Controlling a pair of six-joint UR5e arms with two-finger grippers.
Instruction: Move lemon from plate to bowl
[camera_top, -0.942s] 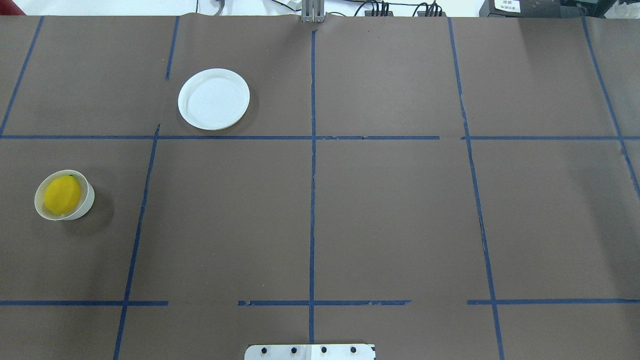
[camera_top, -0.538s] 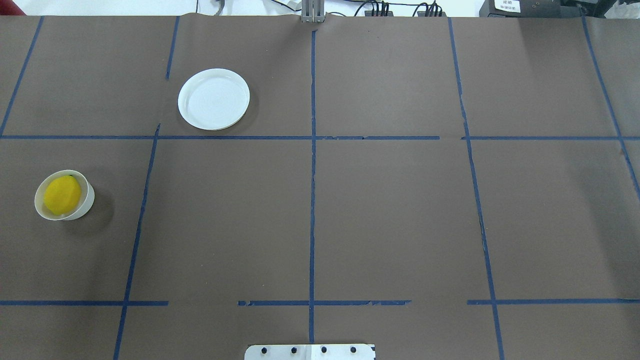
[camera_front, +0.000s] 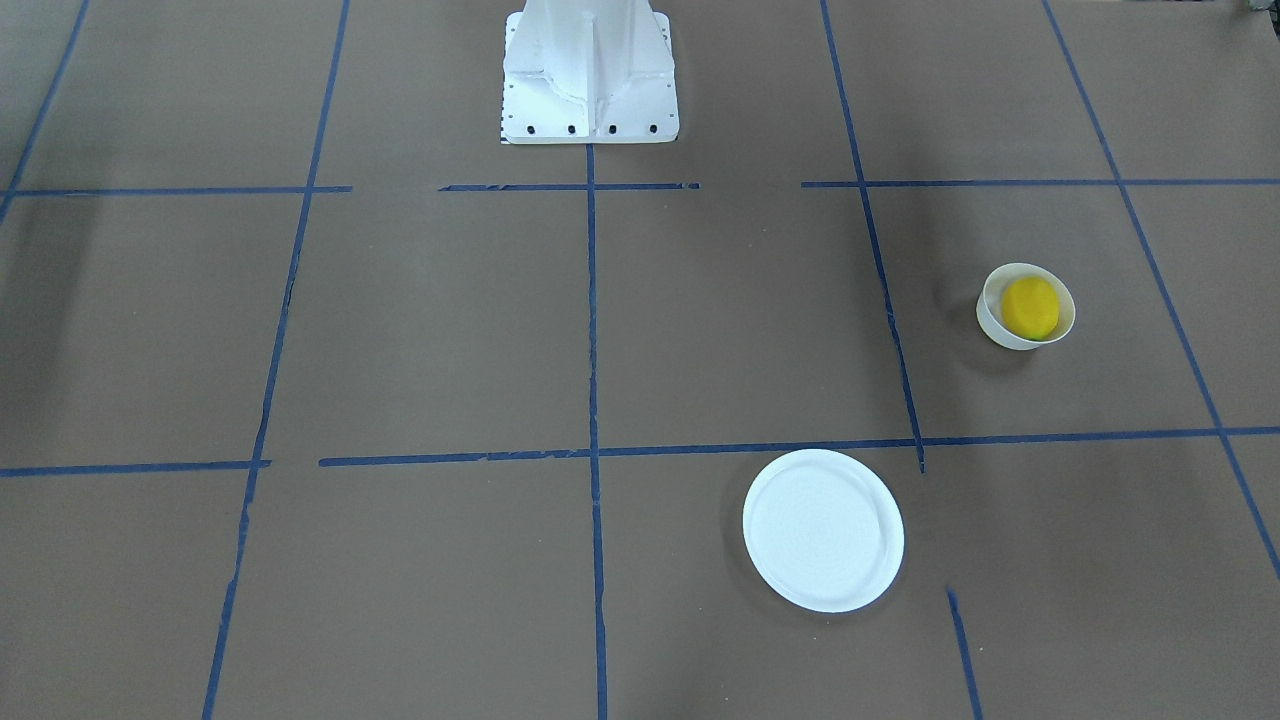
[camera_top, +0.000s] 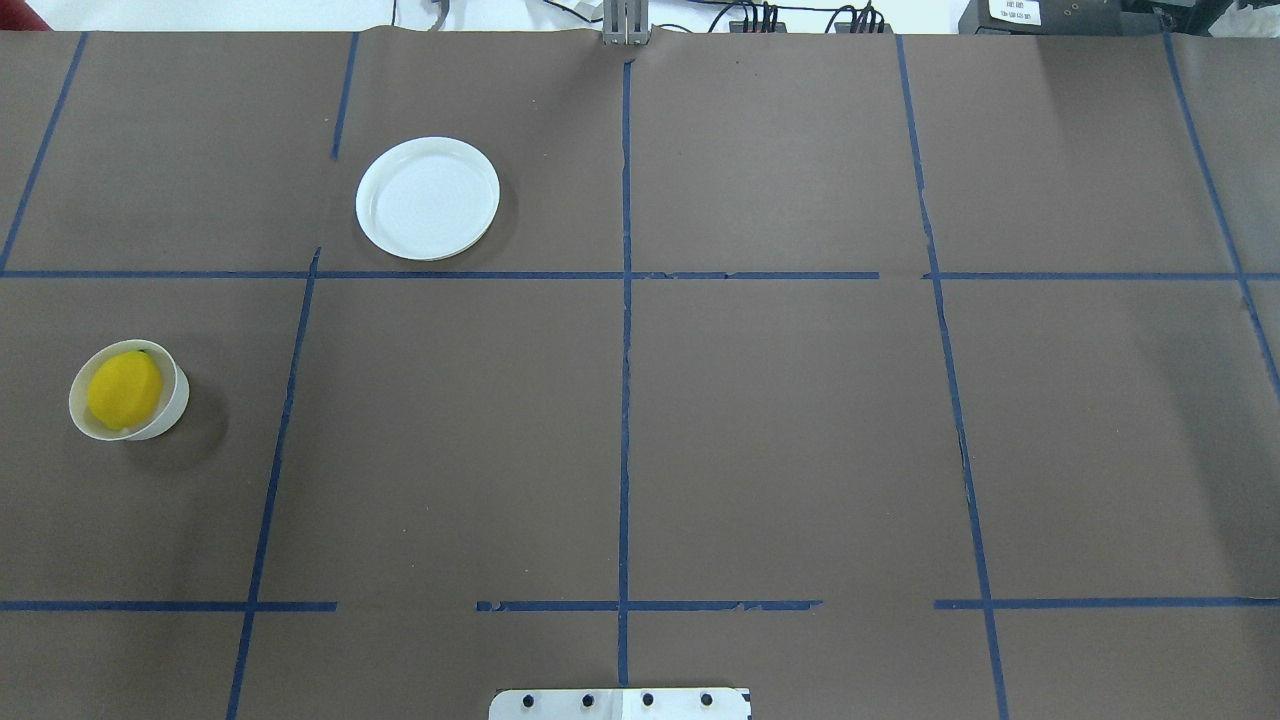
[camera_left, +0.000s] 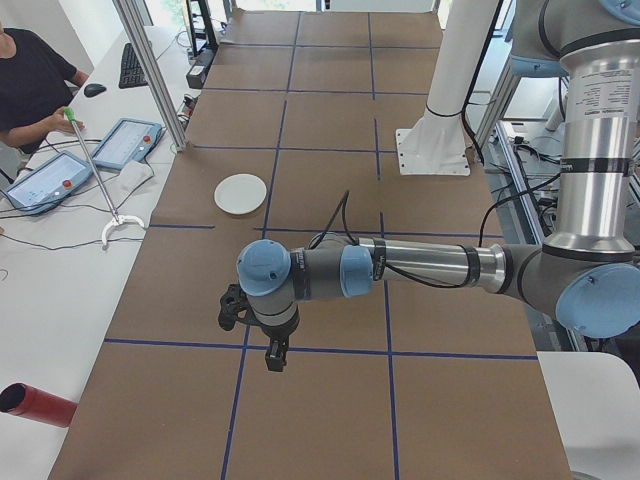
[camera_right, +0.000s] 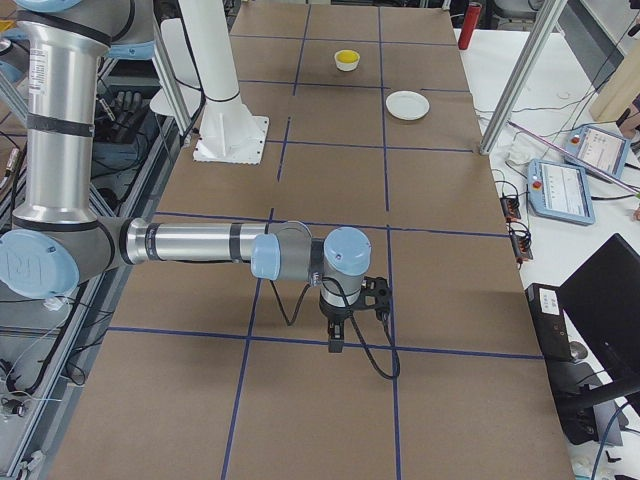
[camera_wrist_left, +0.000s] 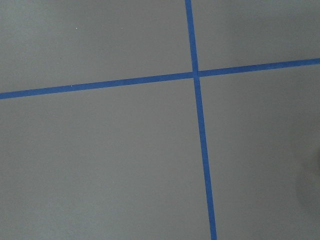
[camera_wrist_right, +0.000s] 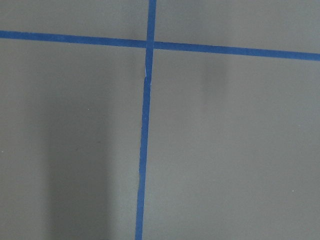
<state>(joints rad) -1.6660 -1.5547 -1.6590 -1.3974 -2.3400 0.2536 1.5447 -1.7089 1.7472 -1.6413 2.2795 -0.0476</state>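
Observation:
The yellow lemon (camera_top: 125, 390) lies inside the small deep white bowl (camera_top: 172, 405) at the table's left in the overhead view. It also shows in the front view (camera_front: 1030, 306), in the bowl (camera_front: 995, 320). The flat white plate (camera_top: 428, 198) is bare, farther back and nearer the middle; it shows in the front view too (camera_front: 822, 529). My left gripper (camera_left: 275, 356) shows only in the left side view and my right gripper (camera_right: 335, 340) only in the right side view. Both hang over bare table near the ends, far from both dishes. I cannot tell whether they are open or shut.
Brown paper with blue tape lines (camera_top: 625, 350) covers the table. The white robot base (camera_front: 590, 75) stands at the near middle edge. A person sits at a side bench with tablets (camera_left: 125, 142), and a red cylinder (camera_left: 35, 405) lies there.

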